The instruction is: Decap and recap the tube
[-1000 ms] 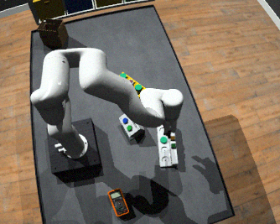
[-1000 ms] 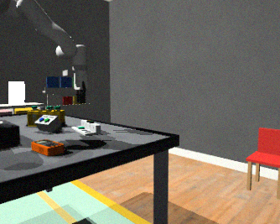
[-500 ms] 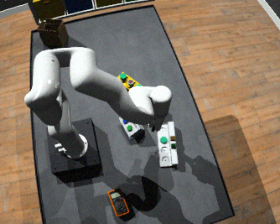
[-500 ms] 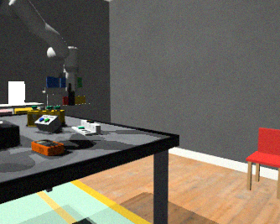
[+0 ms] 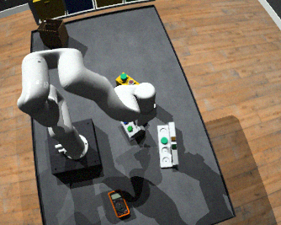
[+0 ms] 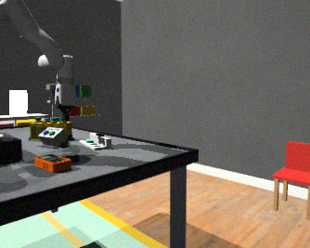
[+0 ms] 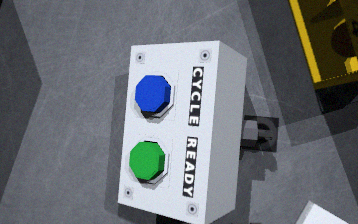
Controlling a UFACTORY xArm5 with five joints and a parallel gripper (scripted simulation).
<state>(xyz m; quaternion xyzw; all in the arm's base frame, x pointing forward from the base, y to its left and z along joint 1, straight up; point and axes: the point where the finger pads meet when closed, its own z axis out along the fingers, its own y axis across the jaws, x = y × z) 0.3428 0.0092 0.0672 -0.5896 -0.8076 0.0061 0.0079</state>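
Note:
My gripper (image 6: 64,109) is shut and empty, hanging above the white key housing (image 7: 180,130). In the wrist view the blue CYCLE key (image 7: 153,93) and the green READY key (image 7: 147,160) lie right below me; my fingers are out of that view. The white cap tray (image 5: 167,145) lies to the right of the housing, with one green cap (image 5: 163,141) lying in a nest. The yellow decapping station (image 5: 126,80) stands farther back with a green-capped tube (image 5: 123,76) and an open one showing; my arm hides its other two tubes. The housing (image 5: 132,129) is partly under my wrist.
An orange multimeter (image 5: 119,203) lies near the table's front edge. A brown box (image 5: 52,32) stands at the far left corner, with coloured bins behind it. My arm's base (image 5: 75,150) sits on a black plate to the left. A red chair (image 6: 298,170) stands off the table.

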